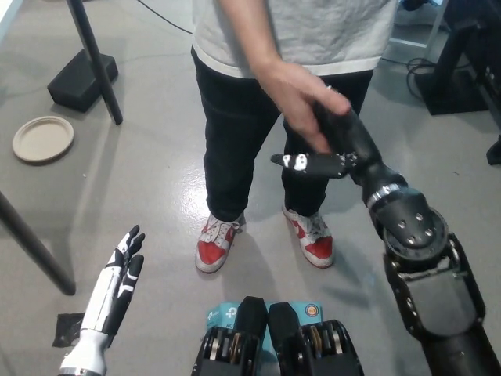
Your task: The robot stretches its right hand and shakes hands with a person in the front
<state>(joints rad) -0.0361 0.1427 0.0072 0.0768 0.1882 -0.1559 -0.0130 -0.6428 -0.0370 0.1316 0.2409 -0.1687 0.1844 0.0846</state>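
Note:
A person [293, 31] in a grey shirt and black trousers stands right in front of me. The person's hand [301, 102] reaches forward and lies over the front of my black right hand [344, 137]; the two touch. My right arm [407, 227] stretches up from the bottom right toward the person. The person's hand hides much of my right hand, so its grip cannot be read. My white left hand [113, 294] rests low at the lower left, open and flat, holding nothing.
The person's red and white shoes [215, 243] stand on the grey floor just ahead. A tan plate [43, 139] lies on the floor at left, near a black block [82, 78] and a dark pole [94, 55]. Dark equipment [462, 63] stands at the right.

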